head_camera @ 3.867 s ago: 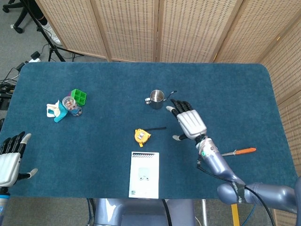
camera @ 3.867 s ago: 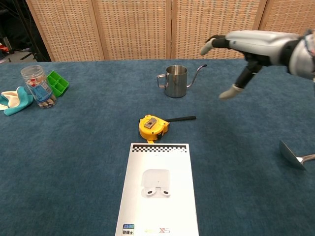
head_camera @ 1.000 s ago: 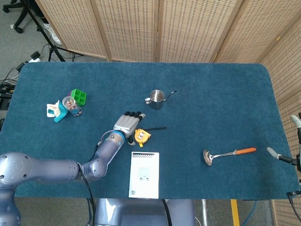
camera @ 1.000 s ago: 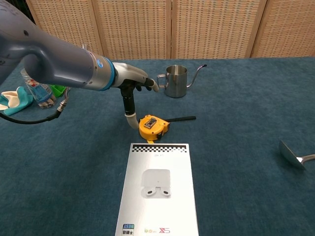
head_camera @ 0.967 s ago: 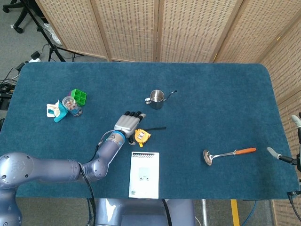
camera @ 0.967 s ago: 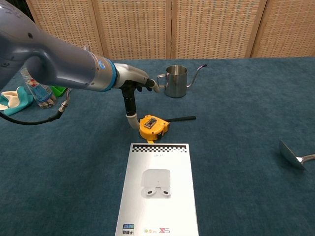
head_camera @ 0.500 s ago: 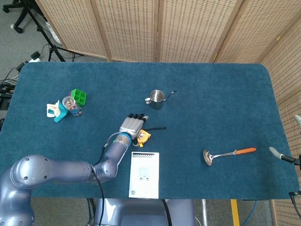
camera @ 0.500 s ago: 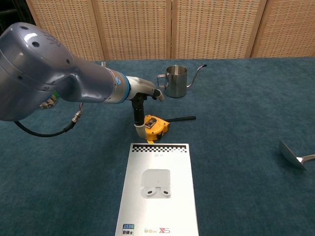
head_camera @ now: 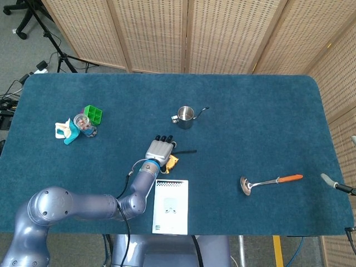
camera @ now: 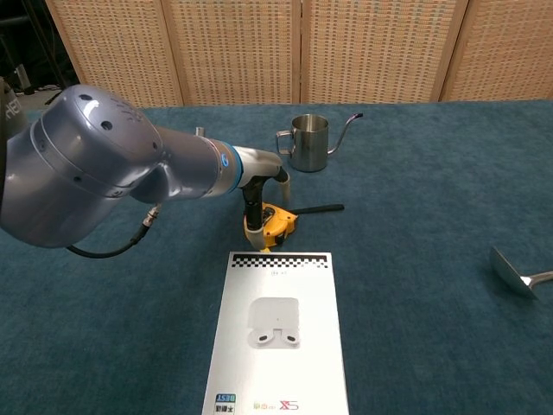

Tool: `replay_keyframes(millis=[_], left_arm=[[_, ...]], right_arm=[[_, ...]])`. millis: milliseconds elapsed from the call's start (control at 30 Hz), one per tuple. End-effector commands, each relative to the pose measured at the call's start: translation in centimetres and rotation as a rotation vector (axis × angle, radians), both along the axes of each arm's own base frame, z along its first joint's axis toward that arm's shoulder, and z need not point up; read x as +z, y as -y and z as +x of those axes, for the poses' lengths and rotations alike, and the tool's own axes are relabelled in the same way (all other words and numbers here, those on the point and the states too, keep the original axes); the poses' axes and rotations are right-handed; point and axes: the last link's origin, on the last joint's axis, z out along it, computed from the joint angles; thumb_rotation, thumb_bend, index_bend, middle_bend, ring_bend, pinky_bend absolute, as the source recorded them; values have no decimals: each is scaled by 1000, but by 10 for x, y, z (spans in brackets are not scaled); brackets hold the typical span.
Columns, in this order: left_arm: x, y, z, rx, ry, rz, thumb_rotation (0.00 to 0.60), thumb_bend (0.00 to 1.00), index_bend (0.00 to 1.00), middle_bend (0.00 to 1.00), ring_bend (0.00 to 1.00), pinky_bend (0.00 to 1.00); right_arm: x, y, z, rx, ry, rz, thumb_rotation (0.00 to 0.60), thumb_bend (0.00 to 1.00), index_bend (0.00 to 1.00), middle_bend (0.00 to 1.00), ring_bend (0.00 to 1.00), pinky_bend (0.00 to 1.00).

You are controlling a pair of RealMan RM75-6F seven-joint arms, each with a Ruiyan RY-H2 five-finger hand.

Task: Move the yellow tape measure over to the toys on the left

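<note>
Covering the yellow tape measure [camera: 278, 220], left hand [head_camera: 158, 149] lowered over it, grip seemingly unclosed, hard to tell.

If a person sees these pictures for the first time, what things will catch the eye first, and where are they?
The big grey left arm fills the left of the chest view, and its left hand is over the yellow tape measure in the middle of the blue table. Just in front of the tape measure lies a white booklet, and a cluster of colourful toys sits at the far left.
</note>
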Motion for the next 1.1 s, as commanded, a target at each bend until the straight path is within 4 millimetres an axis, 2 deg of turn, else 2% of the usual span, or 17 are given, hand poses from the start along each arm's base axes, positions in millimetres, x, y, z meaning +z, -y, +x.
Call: replay_keyframes(millis=[33,267,433,767,1100], left_arm=[[-2,2,1,-7,0,10,600,119,326,27,44,56],[-2,2,1,-25,-9,43,600,231,517,155,146,144],[-3,3,-2,-48,-31,70,600,283,593,235,210,216],[-6,4,-5,-99,-27,165,600,386,781,414,442,427],[5,1,-13,-106,-21,187,600,395,803,457,483,458]], right_arm=[[0,0,0,1,1,0,600,2,60,0,0,0],[0,0,0,3,2,-1,600,2,60,0,0,0],[0,1,0,0,4,-1,600,2,60,0,0,0],[-1,0,1,5,6,-1,600,2,60,0,0,0],[-2,1,1,4,3,5,600,2,60,0,0,0]])
